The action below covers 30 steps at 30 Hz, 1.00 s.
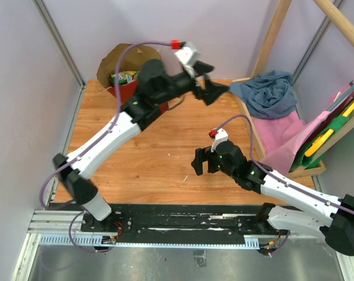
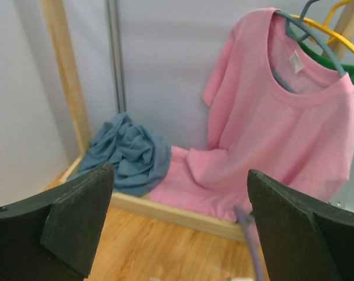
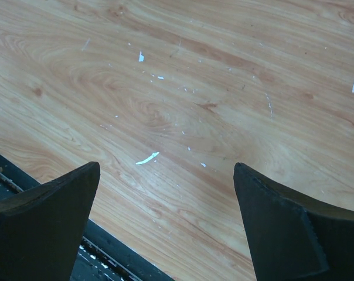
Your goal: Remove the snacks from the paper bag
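At the far left corner of the counter (image 1: 165, 146) stands the red paper bag (image 1: 123, 89), mouth open and brown lining showing. One green-yellow snack packet (image 1: 124, 76) is visible inside; the other contents cannot be made out. No packet lies on the counter, so unloading is judged not yet begun.

Hazards, as judged:
1. The left arm (image 1: 106, 140) overlaps the bag's right edge in the overhead view. Swinging it round to the mouth may sweep its links against the bag, and light paper would tip or slide, spilling or burying the packets.
2. An entry off the centre of the mouth may crush the rim and close the opening.
3. Glossy flat packets may slip from a shallow pinch.
4. The crumpled blue garment (image 2: 130, 155) and the pink T-shirt (image 2: 271, 123) at the right are not targets, and closing on them would be an error.

Positions:
- The left end effector (image 1: 211, 81) is released, jaws wide, with nothing between them. It is raised over the far middle of the counter and faces right towards the garments. The bag is behind it, to its left.
- The right end effector (image 1: 204, 163) is released and empty, low over bare counter near the middle. The bag lies far and left of it, well apart.
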Tool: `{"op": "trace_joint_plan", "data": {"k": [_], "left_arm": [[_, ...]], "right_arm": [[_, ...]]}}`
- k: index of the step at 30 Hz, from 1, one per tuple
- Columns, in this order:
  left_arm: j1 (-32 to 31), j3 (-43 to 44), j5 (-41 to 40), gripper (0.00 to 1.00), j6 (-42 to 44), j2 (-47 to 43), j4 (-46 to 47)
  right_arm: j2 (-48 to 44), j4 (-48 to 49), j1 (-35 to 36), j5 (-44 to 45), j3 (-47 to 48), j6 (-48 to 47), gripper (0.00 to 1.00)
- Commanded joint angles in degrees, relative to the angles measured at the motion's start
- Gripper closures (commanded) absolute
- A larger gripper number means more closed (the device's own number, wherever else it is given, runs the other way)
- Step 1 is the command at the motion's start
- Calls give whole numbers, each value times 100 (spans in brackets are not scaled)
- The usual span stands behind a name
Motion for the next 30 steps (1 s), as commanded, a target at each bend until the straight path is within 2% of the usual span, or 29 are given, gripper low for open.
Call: {"op": "trace_joint_plan", "data": {"k": [1,5,8,13,15,19,25,27,30], "left_arm": [[-1214,2065,-1619,0,834,1130,-1225],[-2131,4129,-2363,0,1257,2426,-2028],[-2476,4839,-2412,0,1209,2975,-1948],[-2967,4316,-2420,0,1150,3084,-1019],[-3190,4415,-2598,0,1362,3316,-943],[-3384,4577,-2431,0,1457,3643,-797],[-3414,3827,-2145,0,1495,3189,-217],[-3411,3624,-2412,0,1631,2954,-186],[-3316,3303,-3074,0,1873,2355,-241]], "right_arm": [[55,-21,195,427,-181,147,1],[90,60,242,437,-372,261,1],[93,129,272,471,-528,288,1],[88,179,272,446,-725,296,2],[80,202,272,439,-790,284,1],[54,214,273,413,-869,245,1],[-277,148,305,592,-1044,243,1],[-557,40,571,960,-1049,182,1],[-1211,-50,1540,2302,-1007,-294,1]]}}
